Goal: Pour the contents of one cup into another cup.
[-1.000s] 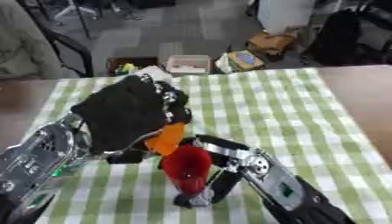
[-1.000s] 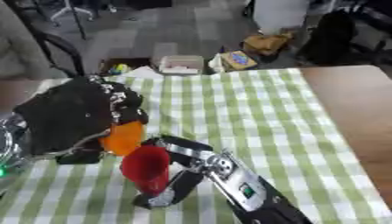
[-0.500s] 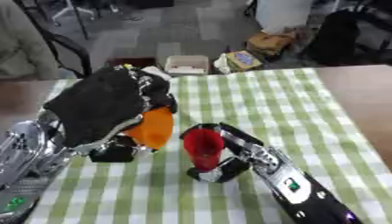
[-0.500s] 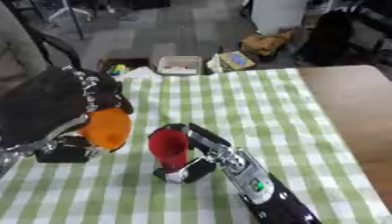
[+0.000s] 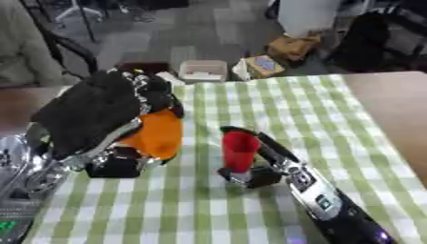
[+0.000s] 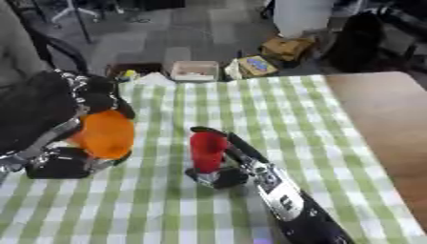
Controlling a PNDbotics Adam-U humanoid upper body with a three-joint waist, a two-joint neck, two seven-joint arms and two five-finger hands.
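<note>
Two cups gripped: left robot hand [image 5: 92,112] wraps orange cup [image 5: 156,135] at frame left, right robot hand [image 5: 265,157] holds upright red cup [image 5: 239,151] centre; pour looks finished.

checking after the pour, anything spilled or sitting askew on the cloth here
No spill shows on the checked cloth. The orange cup is tipped on its side in the left hand, off to the left of the upright red cup that the right hand holds; the cups are apart.

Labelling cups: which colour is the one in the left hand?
Orange cup, held in the left hand; clearest in right eye view.
</note>
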